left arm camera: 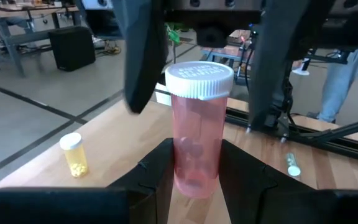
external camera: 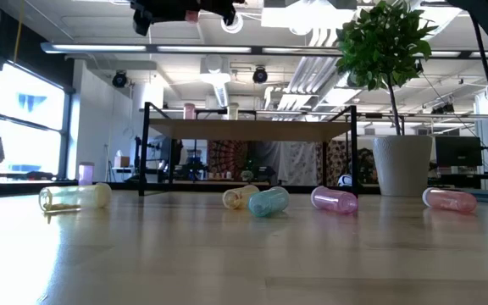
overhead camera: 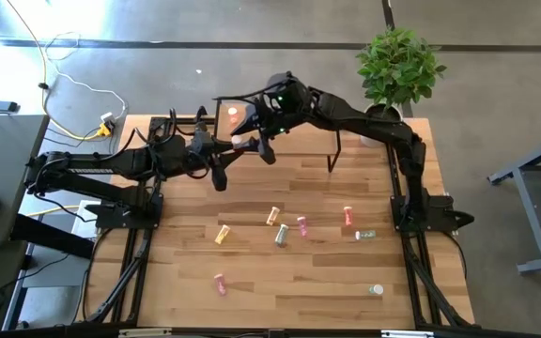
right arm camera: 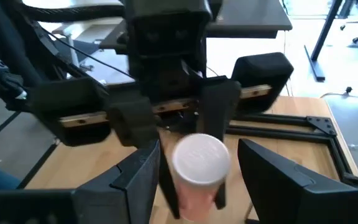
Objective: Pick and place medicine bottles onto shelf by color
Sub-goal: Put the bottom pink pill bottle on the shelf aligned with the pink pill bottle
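Tabletop (overhead camera: 280, 272) first: the shelf (external camera: 252, 129) stands at its far edge, and I'm placing everything else off that shelf.

Both my arms meet right over the shelf's left end. My left jaws (left arm camera: 194, 180) are clamped on the lower part of a pink medicine bottle (left arm camera: 194, 137). My right jaws (right arm camera: 197, 168) are about half open and closing, one finger on each side of its white cap with a gap both sides, so they aren't touching it.

The bottle is upright, long axis vertical, cap up and base down between the left fingers, held in the air over the shelf rather than standing on it.

My read is that this is either a handover, left to right, or the last bit before set-down. If it's a handover, the right jaws need to close squarely on the cap end before the left lets go, or the bottle tips. After that it needs to go down beside whatever pink ones are on the shelf.

A small yellow bottle (left arm camera: 74, 154) stands upright on wood close by. It's probably on the shelf top, but I can't say for sure.

In front of the shelf, eight or so loose bottles (overhead camera: 281, 235) lie on their sides, not yet sorted.
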{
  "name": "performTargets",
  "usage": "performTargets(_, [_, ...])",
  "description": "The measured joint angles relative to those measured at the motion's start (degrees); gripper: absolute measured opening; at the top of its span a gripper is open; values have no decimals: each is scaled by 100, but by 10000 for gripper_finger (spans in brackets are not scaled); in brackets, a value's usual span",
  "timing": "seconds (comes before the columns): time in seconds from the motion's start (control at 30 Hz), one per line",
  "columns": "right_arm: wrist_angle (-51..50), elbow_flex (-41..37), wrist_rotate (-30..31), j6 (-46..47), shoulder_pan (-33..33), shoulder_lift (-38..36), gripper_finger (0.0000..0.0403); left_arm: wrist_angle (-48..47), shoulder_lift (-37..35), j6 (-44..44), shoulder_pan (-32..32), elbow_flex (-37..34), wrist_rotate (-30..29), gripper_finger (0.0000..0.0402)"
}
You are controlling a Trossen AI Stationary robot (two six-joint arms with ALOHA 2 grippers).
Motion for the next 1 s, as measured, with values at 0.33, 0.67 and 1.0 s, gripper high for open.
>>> performTargets(0.33, [9,0,109,-5,0,7,145,-9,0,0,0,0,-10,104])
performTargets(0.67, [3,0,108,-26,0,7,107,-13,0,-4,0,0,-55,104])
performTargets(1.0, [5,0,111,-23,-5,7,107,-11,0,-44,-2,0,-248,110])
